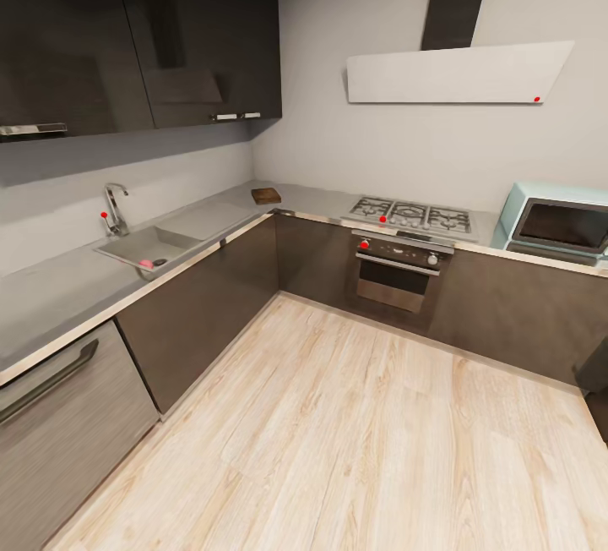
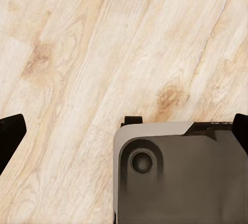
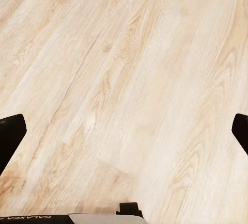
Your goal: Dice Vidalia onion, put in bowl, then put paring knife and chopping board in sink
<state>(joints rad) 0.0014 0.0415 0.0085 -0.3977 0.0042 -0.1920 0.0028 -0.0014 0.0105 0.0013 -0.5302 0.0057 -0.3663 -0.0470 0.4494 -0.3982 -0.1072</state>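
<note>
Both grippers are pointing down at the wooden plank floor (image 3: 124, 79), nothing in them. Left gripper (image 2: 124, 136): fingers (image 2: 10, 133) are showing at the far edges of the wrist view, spread wide, jaws apart. Right gripper (image 3: 124, 136): same, dark fingertips (image 3: 9, 136) wide apart, gripping nothing. A grey part of my own body (image 2: 181, 175) is sitting under the left gripper.

Neither arm is reaching into the head view, so I can't tell their pose beyond hanging low and facing the floor.

Head view is looking over the kitchen corner. Sink (image 1: 139, 247) is sitting in the countertop (image 1: 51, 293) off to my left, with the chrome tap (image 1: 114, 209) behind it. Something small and pinkish (image 1: 146, 264) is lying at the basin's near edge; too small to say what. Chopping board (image 1: 266, 194) is lying on the countertop in the far corner, well apart from both grippers. Past it the gas hob (image 1: 411, 215) is sitting above the oven (image 1: 395, 274), hood (image 1: 456, 73) overhead, microwave (image 1: 559, 223) at far right. Dark cabinets (image 1: 203, 314) are running under the counter between me and the sink.
</note>
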